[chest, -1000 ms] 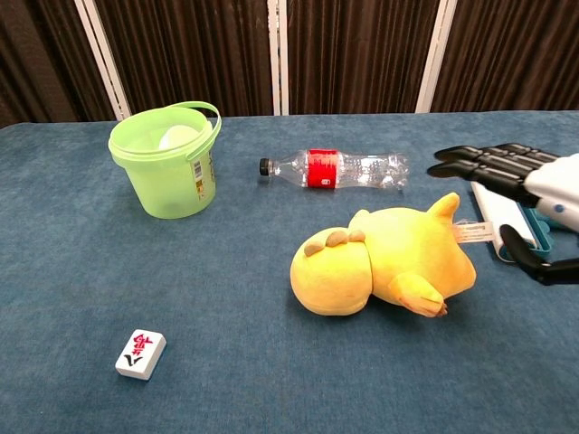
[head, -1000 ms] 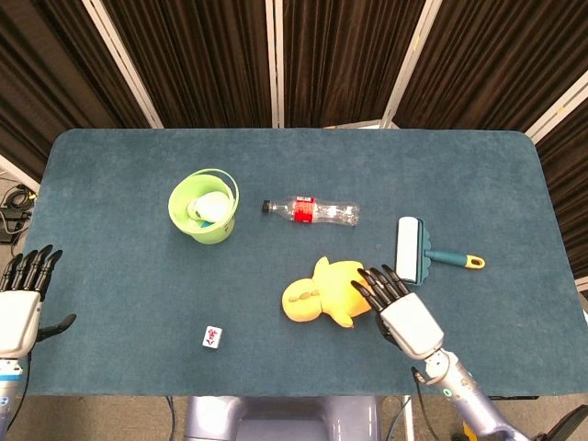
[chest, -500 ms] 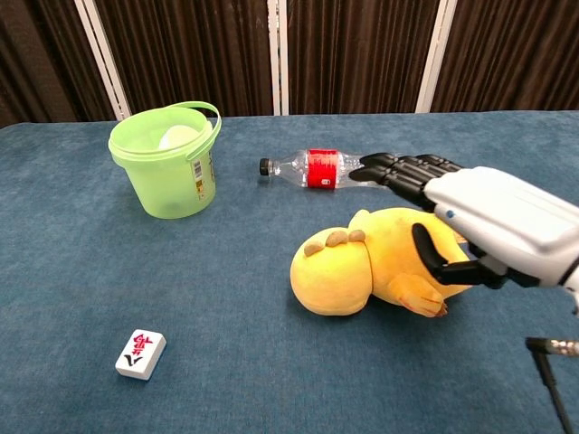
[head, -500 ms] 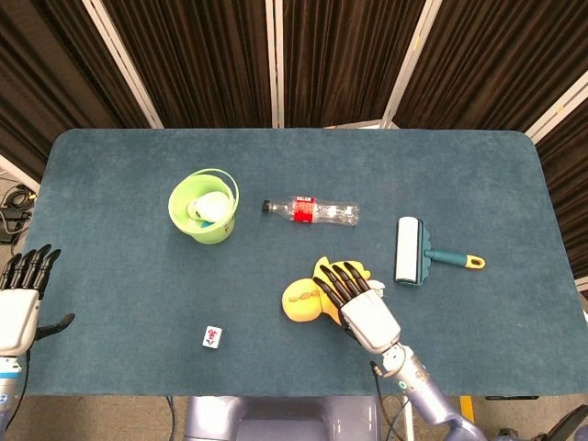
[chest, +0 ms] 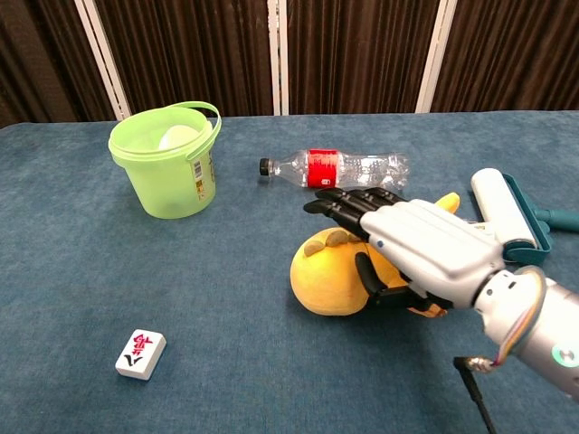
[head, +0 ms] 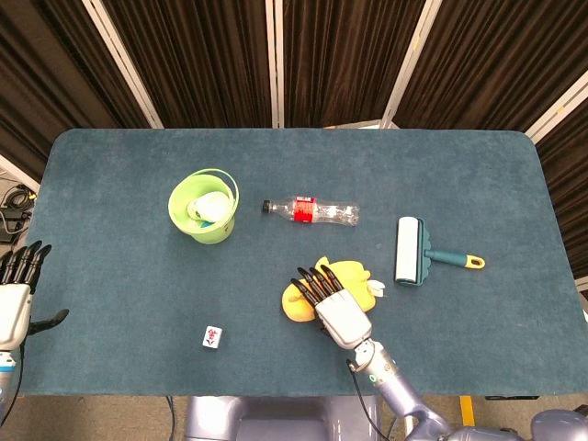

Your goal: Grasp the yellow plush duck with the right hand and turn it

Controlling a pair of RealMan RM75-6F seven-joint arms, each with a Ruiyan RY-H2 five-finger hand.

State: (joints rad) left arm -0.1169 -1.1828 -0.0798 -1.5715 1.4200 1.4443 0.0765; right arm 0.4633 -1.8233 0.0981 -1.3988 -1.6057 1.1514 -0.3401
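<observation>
Chest view has the right hand (chest: 412, 249) laid over the duck (chest: 336, 276), palm down, fingers stretched flat across the top of it and the thumb hanging down its front side. The fingers aren't clenched, and I can't tell whether it's actually gripping the duck yet or just resting on it. The duck lies on its side on the table (chest: 226, 362). Taking the duck as the anchor: the bottle (chest: 335, 169) lies just behind it, the lint roller (chest: 502, 217) sits off to its right, the green bucket (chest: 167, 163) is back and to the left, and a mahjong tile (chest: 141, 353) is front left. From the head camera, the left hand (head: 16, 294) hangs at the table's left edge, fingers straight and released, holding nothing.
</observation>
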